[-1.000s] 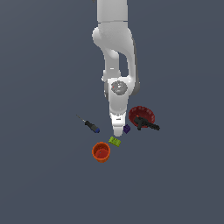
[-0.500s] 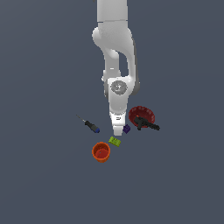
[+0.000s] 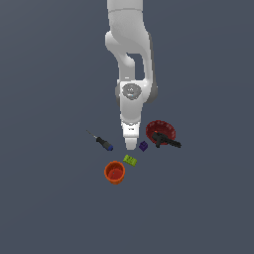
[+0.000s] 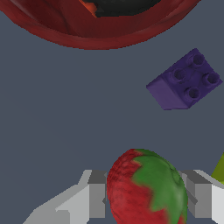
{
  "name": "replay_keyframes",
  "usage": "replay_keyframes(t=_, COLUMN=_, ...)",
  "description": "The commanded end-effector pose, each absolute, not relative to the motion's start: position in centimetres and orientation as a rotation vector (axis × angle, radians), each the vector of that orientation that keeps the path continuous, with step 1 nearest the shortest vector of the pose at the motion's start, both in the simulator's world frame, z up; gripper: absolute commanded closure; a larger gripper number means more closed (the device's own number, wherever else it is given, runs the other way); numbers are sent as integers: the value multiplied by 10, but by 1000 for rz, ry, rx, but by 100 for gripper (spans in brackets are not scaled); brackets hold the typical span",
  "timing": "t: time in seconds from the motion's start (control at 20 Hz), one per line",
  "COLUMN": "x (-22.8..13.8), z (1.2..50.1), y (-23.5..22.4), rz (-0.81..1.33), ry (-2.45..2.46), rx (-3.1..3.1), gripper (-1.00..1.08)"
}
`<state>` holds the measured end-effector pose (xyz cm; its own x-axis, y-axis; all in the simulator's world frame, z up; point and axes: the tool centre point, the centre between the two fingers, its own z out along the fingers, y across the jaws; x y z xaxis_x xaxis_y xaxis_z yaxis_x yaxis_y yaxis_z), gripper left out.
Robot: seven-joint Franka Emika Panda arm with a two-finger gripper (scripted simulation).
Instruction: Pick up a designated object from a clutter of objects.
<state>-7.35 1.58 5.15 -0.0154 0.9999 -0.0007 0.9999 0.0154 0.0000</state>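
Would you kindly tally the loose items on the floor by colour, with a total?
Red: 2, bowl and red-green object between the pincer fingers.
Orange: 1, cup.
Purple: 1, brick.
Lime: 1, brick.
Black: 1, tool.
Blue-handled: 1, screwdriver.
Total: 7.

Brightness: even, soft, moderately dim in both views
Shadows: none cast on the grey floor (image 3: 49,208)
Glare: none; faint shading on the white arm (image 3: 130,44)
Sharpness: wrist view blocky, jagged edges on the purple cube (image 4: 186,81) beyond the gripper (image 4: 146,201)
Exterior detail: small items coarse, low resolution
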Motion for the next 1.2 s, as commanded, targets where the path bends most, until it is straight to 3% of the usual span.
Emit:
replay_keyframes(t=0.0, x=-76, z=65, y=10, rz=0, ry=2237, rx=2204, gripper=108)
replay_keyframes(t=1.15, x=-118, z=251, y=-70, rz=7, ry=2241, rx=2205, gripper=108)
